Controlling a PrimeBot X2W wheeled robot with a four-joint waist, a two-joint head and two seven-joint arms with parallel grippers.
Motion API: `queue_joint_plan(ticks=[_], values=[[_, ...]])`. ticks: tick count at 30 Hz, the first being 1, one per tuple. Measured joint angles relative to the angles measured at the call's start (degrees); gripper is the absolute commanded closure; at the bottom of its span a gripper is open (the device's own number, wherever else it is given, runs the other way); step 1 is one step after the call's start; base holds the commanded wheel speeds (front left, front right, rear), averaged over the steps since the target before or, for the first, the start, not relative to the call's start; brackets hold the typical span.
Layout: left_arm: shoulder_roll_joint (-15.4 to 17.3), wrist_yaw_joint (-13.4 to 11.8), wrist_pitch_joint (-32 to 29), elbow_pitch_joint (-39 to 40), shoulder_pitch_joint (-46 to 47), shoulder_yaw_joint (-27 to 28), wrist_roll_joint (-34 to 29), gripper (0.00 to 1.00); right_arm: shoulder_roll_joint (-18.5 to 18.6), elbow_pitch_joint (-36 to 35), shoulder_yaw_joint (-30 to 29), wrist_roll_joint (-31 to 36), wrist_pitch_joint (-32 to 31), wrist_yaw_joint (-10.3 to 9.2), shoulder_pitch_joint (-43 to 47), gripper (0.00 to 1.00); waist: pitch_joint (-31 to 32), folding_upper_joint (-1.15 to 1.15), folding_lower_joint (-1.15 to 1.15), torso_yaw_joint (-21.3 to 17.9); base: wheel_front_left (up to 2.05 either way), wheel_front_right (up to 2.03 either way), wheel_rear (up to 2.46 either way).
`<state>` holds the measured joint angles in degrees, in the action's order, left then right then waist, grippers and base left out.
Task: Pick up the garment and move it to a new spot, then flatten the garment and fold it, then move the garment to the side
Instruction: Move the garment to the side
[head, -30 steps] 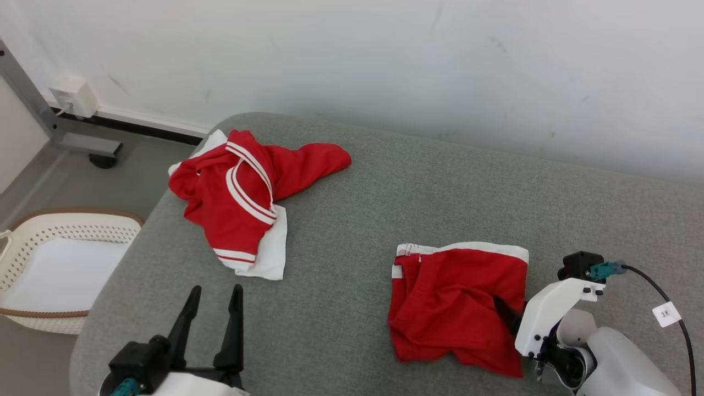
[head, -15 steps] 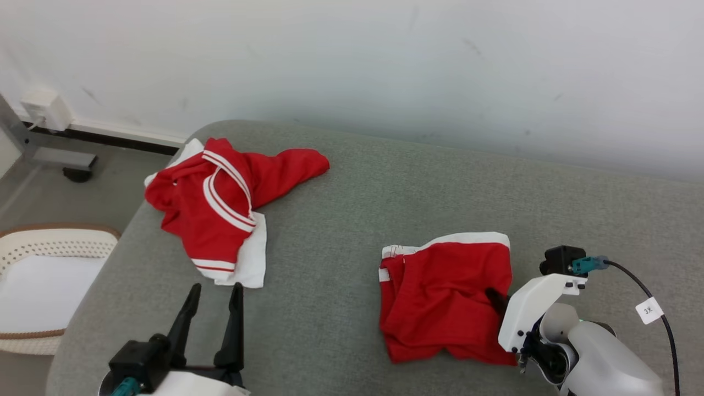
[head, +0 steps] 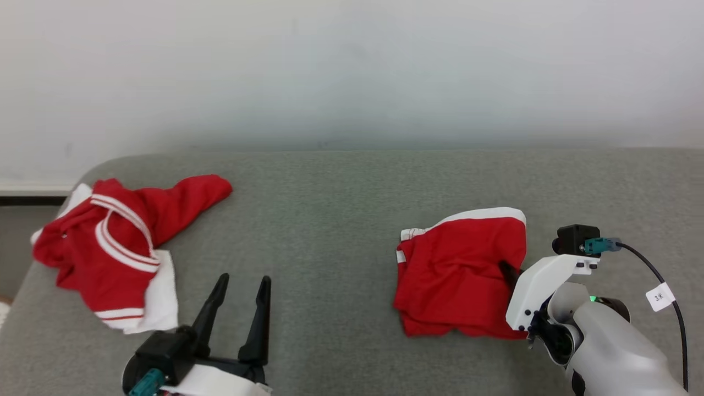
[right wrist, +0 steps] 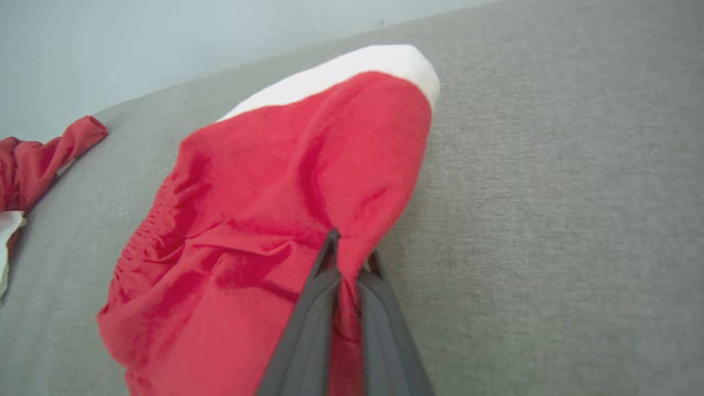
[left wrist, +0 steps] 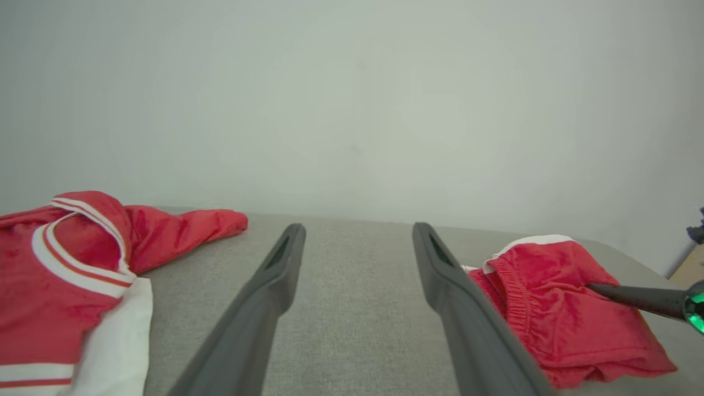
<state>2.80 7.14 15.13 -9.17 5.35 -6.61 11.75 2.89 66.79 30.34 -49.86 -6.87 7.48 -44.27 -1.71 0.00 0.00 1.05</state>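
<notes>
Red shorts [head: 456,280] are lying bunched right of centre on the grey cushion, the right gripper [right wrist: 352,250] clenching a fold of them while the left gripper [head: 244,278] is hovering with fingers spread

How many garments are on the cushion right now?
2. One red striped top, crumpled at the left end of the grey cushion; red shorts right of centre, pinched by the right pincer. The white cloth under the top could be a separate piece; can't tell.
</notes>
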Motion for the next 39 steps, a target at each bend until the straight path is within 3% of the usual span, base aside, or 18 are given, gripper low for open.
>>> queue_joint_plan(ticks=[13,19,26,33,39], values=[[0.0,0.2,0.0,-0.7,3.5,-5.8,-0.6,0.0,1.3,-1.9,-0.8,-0.8,2.7,0.0,-0.2,1.0,-2.5,0.0,0.0,-15.0,0.0,0.0,0.0],[1.1,0.3,0.0,-0.6,5.0,-8.1,-0.6,0.0,2.3,-4.5,-0.9,-1.3,4.7,0.0,-0.1,1.0,-5.9,0.0,0.0,-18.5,0.0,0.0,0.0],[3.8,0.3,0.0,0.4,7.2,-9.4,-0.3,0.0,5.6,-7.5,-0.2,-0.3,6.6,0.0,-3.3,1.0,-11.1,0.0,0.0,-18.3,0.0,0.0,0.0],[6.8,0.4,0.0,1.8,10.0,-10.5,0.5,0.0,12.5,-8.3,2.3,4.7,7.4,0.01,-12.3,1.0,-17.8,0.0,0.01,-15.5,0.0,0.0,0.0],[8.2,0.4,0.0,2.8,12.1,-10.4,0.9,0.0,19.2,-4.8,2.5,7.9,6.4,0.01,-18.9,1.0,-23.6,0.0,0.01,-12.3,0.0,0.0,0.0]])
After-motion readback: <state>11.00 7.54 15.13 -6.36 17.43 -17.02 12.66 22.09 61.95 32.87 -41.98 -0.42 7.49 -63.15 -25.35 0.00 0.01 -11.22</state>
